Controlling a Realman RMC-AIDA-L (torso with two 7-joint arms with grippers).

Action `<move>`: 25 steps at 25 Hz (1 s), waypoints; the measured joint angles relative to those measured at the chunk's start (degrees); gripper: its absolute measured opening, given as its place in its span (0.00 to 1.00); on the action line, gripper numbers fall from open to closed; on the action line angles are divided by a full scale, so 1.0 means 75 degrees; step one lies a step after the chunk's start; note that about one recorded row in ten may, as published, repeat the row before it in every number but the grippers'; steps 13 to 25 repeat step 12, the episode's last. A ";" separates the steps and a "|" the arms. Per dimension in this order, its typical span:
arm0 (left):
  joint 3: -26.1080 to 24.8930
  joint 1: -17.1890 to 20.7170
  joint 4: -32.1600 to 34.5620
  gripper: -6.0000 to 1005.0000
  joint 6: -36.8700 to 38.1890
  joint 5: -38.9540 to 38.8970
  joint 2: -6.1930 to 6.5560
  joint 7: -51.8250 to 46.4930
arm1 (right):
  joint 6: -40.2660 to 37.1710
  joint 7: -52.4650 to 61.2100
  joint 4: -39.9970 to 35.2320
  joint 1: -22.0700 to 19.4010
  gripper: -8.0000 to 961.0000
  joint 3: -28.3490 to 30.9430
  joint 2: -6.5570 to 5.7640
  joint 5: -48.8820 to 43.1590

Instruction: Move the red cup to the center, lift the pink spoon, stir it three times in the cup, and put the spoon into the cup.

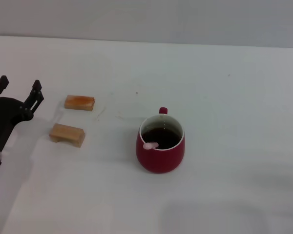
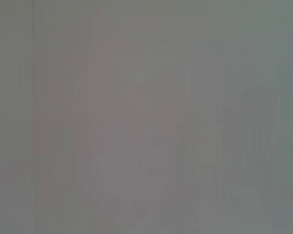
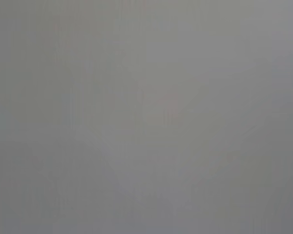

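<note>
The red cup [image 1: 160, 146] stands in the middle of the white table, its small handle pointing away from me, dark liquid inside. The pink spoon [image 1: 151, 145] rests in the cup, only the pale pink end of its handle showing against the near-left rim; its bowl is hidden in the liquid. My left gripper [image 1: 20, 91] is at the far left edge of the head view, well away from the cup, fingers spread and holding nothing. The right gripper is out of view. Both wrist views show only plain grey.
Two tan wooden blocks lie left of the cup, one [image 1: 79, 102] farther back and one [image 1: 67, 134] nearer, both close to my left gripper. The white table [image 1: 234, 97] stretches bare to the right of the cup.
</note>
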 joint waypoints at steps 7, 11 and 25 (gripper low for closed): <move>-0.0049 0.0047 0.0007 0.81 0.0045 0.0000 0.0004 -0.0003 | 0.0025 -0.0004 0.0000 0.0061 0.01 -0.0019 0.0000 0.0000; -0.0054 0.0051 0.0011 0.81 0.0048 -0.0006 0.0007 -0.0003 | 0.0052 -0.0012 0.0000 0.0084 0.01 -0.0023 -0.0003 0.0000; -0.0053 0.0051 0.0012 0.81 0.0049 -0.0007 0.0008 -0.0003 | 0.0052 -0.0015 0.0000 0.0087 0.01 -0.0023 -0.0005 0.0000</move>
